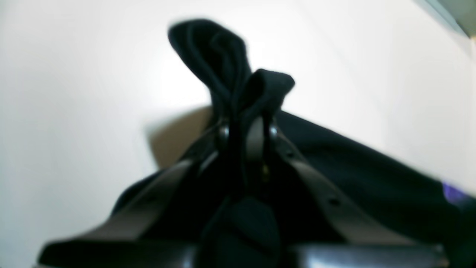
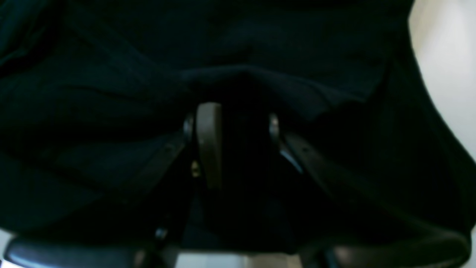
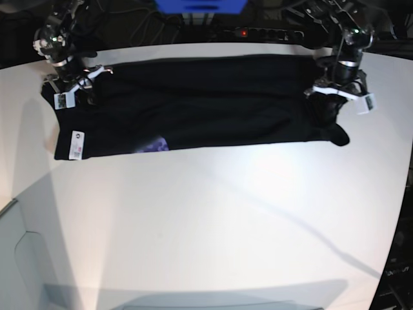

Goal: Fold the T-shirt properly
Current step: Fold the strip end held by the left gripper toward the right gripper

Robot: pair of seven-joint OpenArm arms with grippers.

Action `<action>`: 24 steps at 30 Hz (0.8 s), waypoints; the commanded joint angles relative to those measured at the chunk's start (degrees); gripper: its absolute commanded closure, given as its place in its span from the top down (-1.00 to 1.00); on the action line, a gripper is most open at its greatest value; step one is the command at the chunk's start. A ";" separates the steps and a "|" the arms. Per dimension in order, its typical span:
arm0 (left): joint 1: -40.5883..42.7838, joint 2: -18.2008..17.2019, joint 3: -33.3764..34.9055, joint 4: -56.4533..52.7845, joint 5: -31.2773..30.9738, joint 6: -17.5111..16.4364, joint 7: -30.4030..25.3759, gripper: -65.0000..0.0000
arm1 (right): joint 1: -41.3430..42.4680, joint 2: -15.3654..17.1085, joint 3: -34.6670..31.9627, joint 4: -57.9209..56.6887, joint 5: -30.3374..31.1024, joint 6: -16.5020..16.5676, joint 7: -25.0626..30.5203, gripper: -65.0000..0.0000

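Working across the base view from its left side, my right hand [image 3: 76,90] hovers over one end of the T-shirt [image 3: 193,103]. In its wrist camera black cloth fills nearly everything ahead of the hand [image 2: 234,123], and dark fabric shows between the two fingers [image 2: 208,141]. They stand part open with cloth below them, so I read this as a hover over the shirt's end, though the picture is dark. Just below that hand a small white label [image 3: 77,144] shows at the shirt's corner.

The shirt lies as a long black band across the far half of the white tabletop [image 3: 213,219], doubled lengthwise by the look of it. A sliver of purple print [image 3: 155,144] peeks out at the near edge between the hands, nearer the right one, which suggests to me the printed side is tucked inward.

At the other end my left hand [image 3: 332,103] has a clear grip. In its wrist view the hand [image 1: 247,128] is closed tight on a bunched tuft of black cloth that sticks out beyond the fingertips [image 1: 223,131], with more shirt trailing beneath.

I judge only the left hand's end is held so it can be carried over for the next fold.
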 commanded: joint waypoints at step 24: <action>-3.16 -0.19 50.12 -5.47 11.13 13.50 -2.09 -1.00 | -0.33 0.07 -0.69 0.56 -0.47 0.25 -0.93 -0.48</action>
